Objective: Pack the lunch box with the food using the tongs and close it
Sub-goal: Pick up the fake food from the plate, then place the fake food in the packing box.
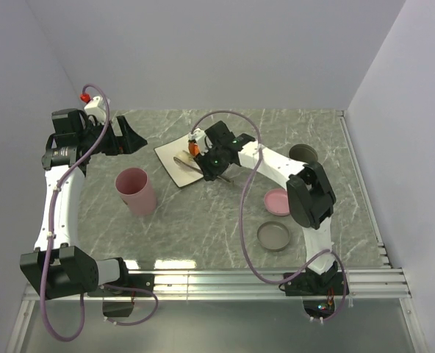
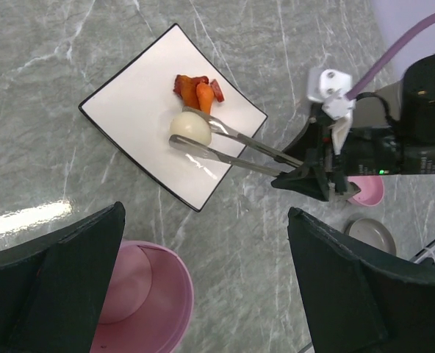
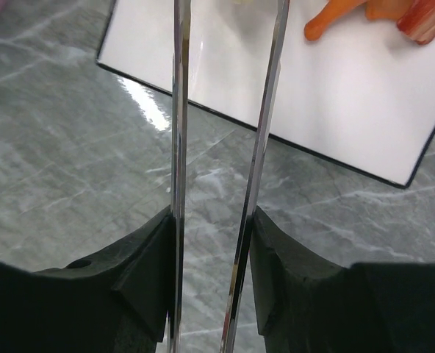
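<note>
As right hand [image 3: 211,220] pinches slim silver metal tongs [image 2: 225,157], tips ahead straddle small white egg-sized ball [image 2: 189,125] on white square plate [image 2: 129,110]: likely smooth, rolls easily; squeeze across middle; left hand [image 1: 129,138] spread.

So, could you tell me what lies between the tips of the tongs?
The white ball, on the plate, sits between the tips of the tongs; the left wrist view shows it.

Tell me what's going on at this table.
The right hand grips the tongs, whose tips sit on either side of the white ball lying on the white plate, next to the orange pieces. The left hand hovers open and empty near the pink cup.
</note>
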### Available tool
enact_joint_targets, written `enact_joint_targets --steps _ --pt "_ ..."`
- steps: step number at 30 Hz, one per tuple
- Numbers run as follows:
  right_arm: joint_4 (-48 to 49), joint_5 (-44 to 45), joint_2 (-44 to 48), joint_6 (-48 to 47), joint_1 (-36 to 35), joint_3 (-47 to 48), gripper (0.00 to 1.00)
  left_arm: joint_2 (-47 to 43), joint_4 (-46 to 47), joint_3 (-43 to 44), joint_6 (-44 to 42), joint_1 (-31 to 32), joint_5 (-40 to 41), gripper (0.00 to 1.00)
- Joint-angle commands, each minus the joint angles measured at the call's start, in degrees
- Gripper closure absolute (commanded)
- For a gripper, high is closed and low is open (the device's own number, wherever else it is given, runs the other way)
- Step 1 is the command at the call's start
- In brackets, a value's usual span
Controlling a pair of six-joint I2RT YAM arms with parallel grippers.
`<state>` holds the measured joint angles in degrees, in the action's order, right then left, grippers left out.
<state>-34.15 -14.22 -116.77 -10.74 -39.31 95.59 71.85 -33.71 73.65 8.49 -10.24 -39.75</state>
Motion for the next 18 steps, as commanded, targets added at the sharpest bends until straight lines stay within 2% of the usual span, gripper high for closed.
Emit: enact_joint_targets --steps 1,8,18 --pt "-0.6 -1.7 7.1 1.6 0.5 1.3 0.62 -0.3 0.9 2.2 1.0 -0.8 -2.9 0.01" --pt "-4.4 -4.8 14.6 1.6 0.5 0.4 0.62 0.9 -0.6 5.3 4.9 -2.5 -2.4 0.01" --pt "-11.4 -8.8 19.7 1.7 -3.4 3.6 0.62 2.1 -0.8 6.2 6.1 -7.7 -11.7 0.01"
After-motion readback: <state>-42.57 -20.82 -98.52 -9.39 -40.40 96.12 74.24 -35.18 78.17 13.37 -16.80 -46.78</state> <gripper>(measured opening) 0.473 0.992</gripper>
